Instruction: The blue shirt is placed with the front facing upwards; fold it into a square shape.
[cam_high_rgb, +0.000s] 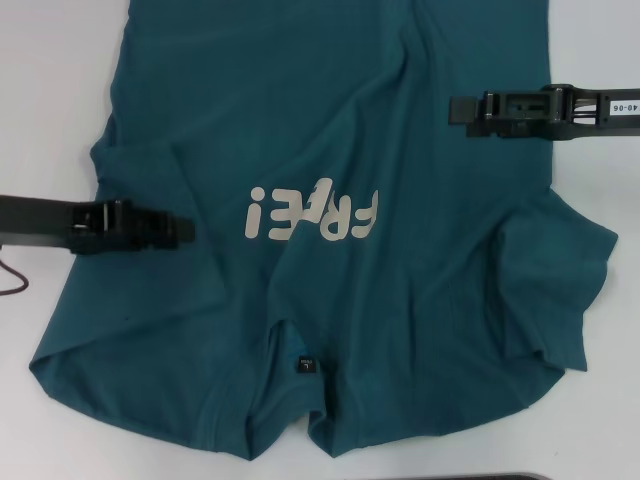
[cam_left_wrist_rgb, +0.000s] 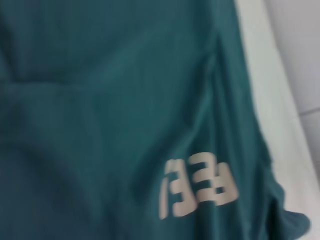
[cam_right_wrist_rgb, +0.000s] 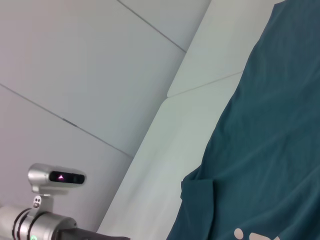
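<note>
The blue shirt (cam_high_rgb: 330, 200) lies spread front-up on the white table (cam_high_rgb: 40, 80), collar nearest the robot and hem running off the far edge of the head view. The small dark neck tag (cam_high_rgb: 303, 366) sits at the collar; beyond it the cream lettering (cam_high_rgb: 313, 213) crosses the chest. The right sleeve (cam_high_rgb: 555, 275) is bunched and partly folded over itself. The left sleeve (cam_high_rgb: 130, 165) lies flatter.

The left gripper (cam_high_rgb: 185, 230) hovers over the left chest area beside the lettering. Whether its fingers are spread or pinched together cannot be told. Farther out, the right gripper (cam_high_rgb: 458, 110) sits over the right side of the body; its fingers likewise cannot be read.

Handling judgement: the fabric is soft, light and limp. It will drape and wrinkle, not hold shape. Pinch at seams or edges: shoulder, sleeve hem or side seam. Lift both layers together.
</note>
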